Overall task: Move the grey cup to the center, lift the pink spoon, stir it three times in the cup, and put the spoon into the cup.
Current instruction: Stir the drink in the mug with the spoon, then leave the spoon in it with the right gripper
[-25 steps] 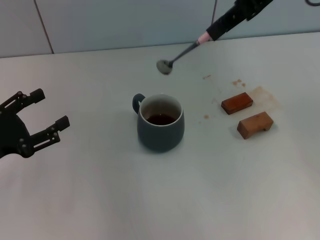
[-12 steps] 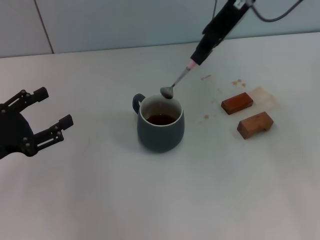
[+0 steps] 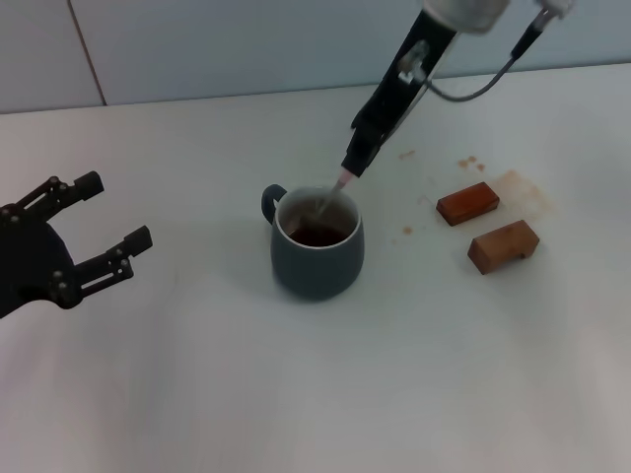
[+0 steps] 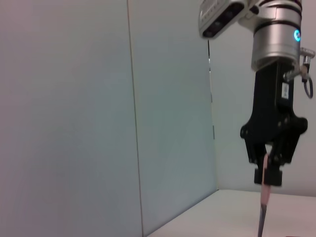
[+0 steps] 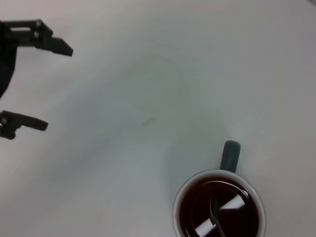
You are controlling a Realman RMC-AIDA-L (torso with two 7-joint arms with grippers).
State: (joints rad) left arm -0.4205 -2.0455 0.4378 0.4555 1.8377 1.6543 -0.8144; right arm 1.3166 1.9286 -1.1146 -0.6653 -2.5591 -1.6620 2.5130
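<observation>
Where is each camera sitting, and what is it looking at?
Head view: high on the robot, looking down at the table; both arms show.
Left wrist view: low, facing sideways at the wall and right gripper holding the pink spoon.
Right wrist view: straight down into the grey cup.
Head and right wrist views share cup and left gripper.

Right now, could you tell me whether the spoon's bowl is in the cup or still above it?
In. The pink spoon, held by the right gripper, slants down past the rim of the grey cup; the right wrist view shows its tip in the dark liquid.
</observation>
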